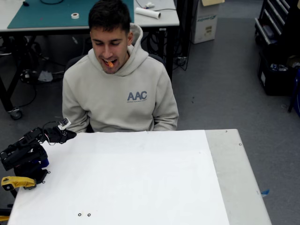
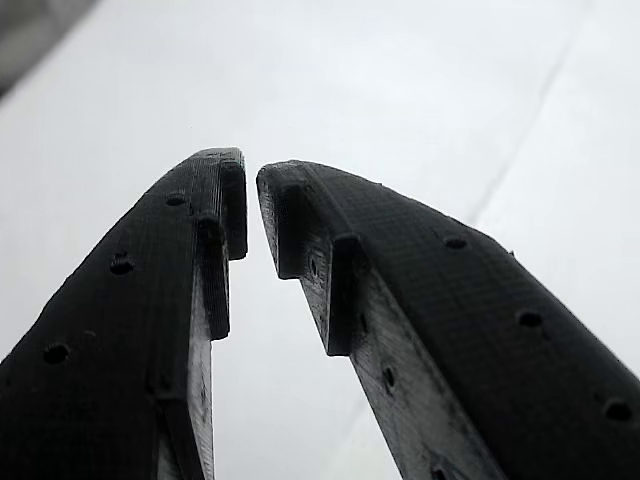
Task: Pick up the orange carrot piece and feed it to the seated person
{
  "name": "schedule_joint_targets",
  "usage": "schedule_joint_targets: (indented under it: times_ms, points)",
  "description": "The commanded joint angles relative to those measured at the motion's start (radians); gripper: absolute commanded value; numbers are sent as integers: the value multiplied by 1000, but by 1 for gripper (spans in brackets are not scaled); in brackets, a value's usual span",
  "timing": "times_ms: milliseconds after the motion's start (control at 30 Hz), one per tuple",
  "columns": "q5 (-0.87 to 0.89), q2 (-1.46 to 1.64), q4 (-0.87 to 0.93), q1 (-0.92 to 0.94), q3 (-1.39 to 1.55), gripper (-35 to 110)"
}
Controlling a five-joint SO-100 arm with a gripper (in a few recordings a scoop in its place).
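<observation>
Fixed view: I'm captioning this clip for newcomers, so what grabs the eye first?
The seated person behind the white table holds the orange carrot piece in his open mouth. At the table's left edge, the black gripper moves low above the tabletop with nothing between its nearly closed fingertips.

Orange carrot piece in seated person's mouth

Lab or workshop room. Grey carpeted floor; white-topped bench in the foreground; second bench with a teal cutting mat, white tape roll upper left; cardboard box, dark shelving upper right.
</observation>
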Motion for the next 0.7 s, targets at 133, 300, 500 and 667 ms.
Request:
schedule_joint_targets:
  times_ms: [133, 300, 500, 667]
  points:
    - [5, 25, 149, 8, 0, -2]
    - [-2, 29, 206, 6, -11, -2]
    - [-2, 29, 213, -5, -12, -2]
    - [2, 25, 209, 8, -12, -2]
